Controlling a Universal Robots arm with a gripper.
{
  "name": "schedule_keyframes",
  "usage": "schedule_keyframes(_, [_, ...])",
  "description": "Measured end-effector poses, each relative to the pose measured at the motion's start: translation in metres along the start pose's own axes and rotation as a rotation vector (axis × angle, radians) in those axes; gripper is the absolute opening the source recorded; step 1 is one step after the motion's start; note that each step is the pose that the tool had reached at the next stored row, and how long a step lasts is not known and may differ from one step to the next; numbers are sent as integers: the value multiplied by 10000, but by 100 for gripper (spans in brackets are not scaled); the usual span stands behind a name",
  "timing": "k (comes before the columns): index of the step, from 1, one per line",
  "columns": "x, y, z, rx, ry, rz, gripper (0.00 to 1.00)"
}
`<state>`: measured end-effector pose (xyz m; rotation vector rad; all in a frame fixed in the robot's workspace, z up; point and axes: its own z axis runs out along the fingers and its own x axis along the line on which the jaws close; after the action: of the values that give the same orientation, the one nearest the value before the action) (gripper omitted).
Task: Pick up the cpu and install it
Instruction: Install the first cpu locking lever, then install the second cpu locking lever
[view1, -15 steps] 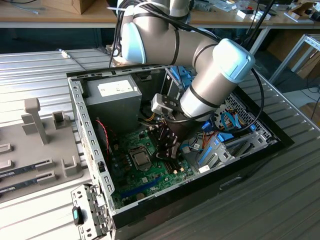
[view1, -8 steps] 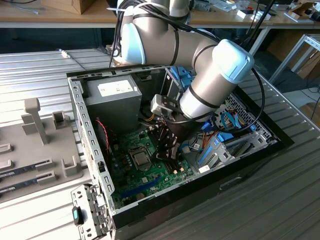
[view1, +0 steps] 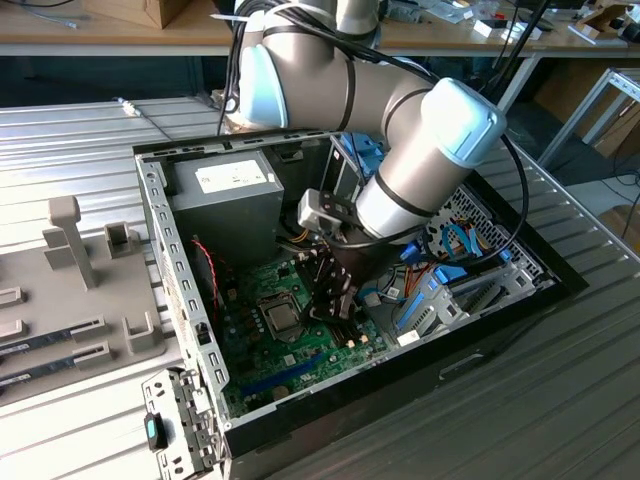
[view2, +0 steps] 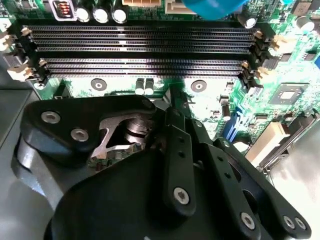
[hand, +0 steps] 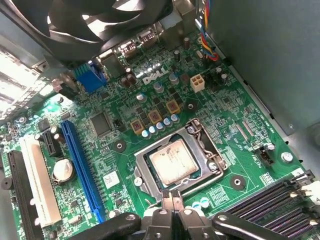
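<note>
Silver-grey, the cpu (hand: 172, 162) lies seated in its socket frame (hand: 202, 145) on the green motherboard (hand: 240, 145) inside the computer case (view1: 160, 215). Just beside it, the pincer (hand: 171, 200) hangs clenched, fingertips together, grasping nothing.

grey jointed robot arm with pale blue joint caps (view1: 400, 130) bent at the elbow and reaching steeply downward, black two-fingered gripper (view1: 335, 290) pointing down, its black fingers (hand: 165, 206) pressed together with nothing between them, black linkage bars splayed behind
</note>
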<state>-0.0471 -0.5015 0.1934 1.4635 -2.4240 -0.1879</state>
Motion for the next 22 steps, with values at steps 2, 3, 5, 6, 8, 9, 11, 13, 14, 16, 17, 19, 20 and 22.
schedule_keyframes(2, [14, 19, -68, 1, 4, 1, 11])
schedule_keyframes(3, [19, 27, -96, 1, 4, 1, 11])
schedule_keyframes(5, [33, 50, -176, 1, 5, 1, 11])
schedule_keyframes(6, [40, 62, -217, -1, 1, 0, 11])
schedule_keyframes(8, [52, 81, -284, -6, -7, -3, 11])
schedule_keyframes(9, [60, 93, -328, -7, -10, -4, 11])
schedule_keyframes(11, [76, 118, -415, -7, -9, -5, 11])
schedule_keyframes(13, [87, 133, -468, -7, -9, -4, 11])
schedule_keyframes(14, [88, 135, -475, -6, -9, -5, 11])
schedule_keyframes(16, [95, 145, -512, -7, -9, -5, 11])
schedule_keyframes(17, [98, 149, -526, -7, -10, -5, 11])
schedule_keyframes(19, [102, 154, -543, -7, -10, -5, 11])
schedule_keyframes(20, [105, 158, -558, -7, -9, -5, 11])
schedule_keyframes(22, [108, 163, -575, -7, -9, -4, 11])
